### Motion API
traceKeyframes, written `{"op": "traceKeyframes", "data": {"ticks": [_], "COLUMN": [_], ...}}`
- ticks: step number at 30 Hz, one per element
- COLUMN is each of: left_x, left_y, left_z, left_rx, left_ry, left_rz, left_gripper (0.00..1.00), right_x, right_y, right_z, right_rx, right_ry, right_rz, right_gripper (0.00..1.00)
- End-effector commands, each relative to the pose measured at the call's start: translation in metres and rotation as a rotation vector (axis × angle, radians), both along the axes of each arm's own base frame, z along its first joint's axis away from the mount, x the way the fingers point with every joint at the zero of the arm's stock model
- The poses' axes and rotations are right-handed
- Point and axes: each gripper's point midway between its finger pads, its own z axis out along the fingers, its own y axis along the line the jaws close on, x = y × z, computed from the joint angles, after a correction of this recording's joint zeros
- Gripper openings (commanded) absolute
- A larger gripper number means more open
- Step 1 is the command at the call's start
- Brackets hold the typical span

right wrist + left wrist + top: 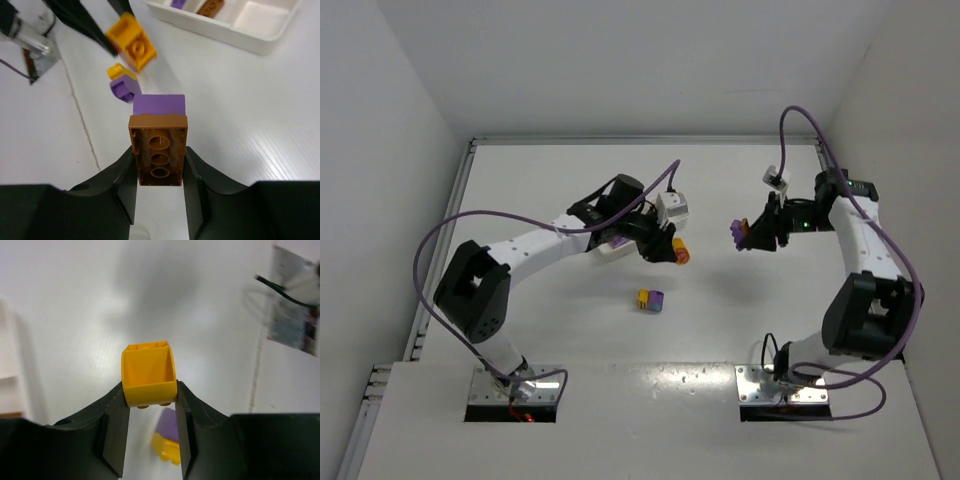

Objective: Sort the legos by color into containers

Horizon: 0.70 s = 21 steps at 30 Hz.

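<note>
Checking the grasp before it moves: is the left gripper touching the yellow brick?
Touching. Left wrist view shows the left gripper clamped on the yellow brick's two sides, no gap.

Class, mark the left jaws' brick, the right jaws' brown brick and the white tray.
left jaws' brick (pixel 149 372): left wrist view, hollow underside.
right jaws' brown brick (pixel 159 150): right wrist view, hollow underside.
white tray (pixel 220 31): right wrist view, near wall.

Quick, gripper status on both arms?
Left gripper: closed on a yellow-orange brick.
Right gripper: closed on a brown-orange brick with a purple brick attached.
</note>
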Motion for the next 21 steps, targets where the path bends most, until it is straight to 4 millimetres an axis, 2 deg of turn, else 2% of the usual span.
{"op": "traceKeyframes", "data": {"ticks": [1,2,5,7,14,17,18,19,21], "left_x": [0.059,0.065,0.087,0.099,0.126,0.135,0.143,0.146,0.153], "left_y": [0.018,0.02,0.027,0.03,0.031,0.029,0.03,0.029,0.03], "left_z": [0.043,0.047,0.056,0.047,0.042,0.033,0.04,0.029,0.019], "left_rx": [0.035,0.04,0.071,0.115,0.165,0.191,0.183,0.21,0.238], "left_ry": [-0.21,-0.23,-0.275,-0.28,-0.311,-0.318,-0.335,-0.322,-0.311], "left_rz": [0.282,0.31,0.412,0.457,0.539,0.552,0.558,0.561,0.559], "left_gripper": [0.0,0.0,0.0,0.0,0.0,0.0,0.0,0.0,0.0], "right_x": [0.024,0.023,0.025,0.024,0.022,0.026,0.025,0.026,0.027], "right_y": [-0.015,-0.016,-0.021,-0.022,-0.026,-0.028,-0.028,-0.028,-0.027], "right_z": [0.016,0.013,0.021,0.022,0.021,0.017,0.017,0.013,0.015], "right_rx": [-0.077,-0.086,-0.11,-0.114,-0.136,-0.139,-0.139,-0.134,-0.122], "right_ry": [-0.102,-0.096,-0.109,-0.1,-0.097,-0.073,-0.064,-0.042,-0.031], "right_rz": [-0.174,-0.205,-0.278,-0.294,-0.34,-0.348,-0.347,-0.352,-0.352], "right_gripper": [0.06,0.06,0.06,0.06,0.06,0.06,0.06,0.06,0.06]}}
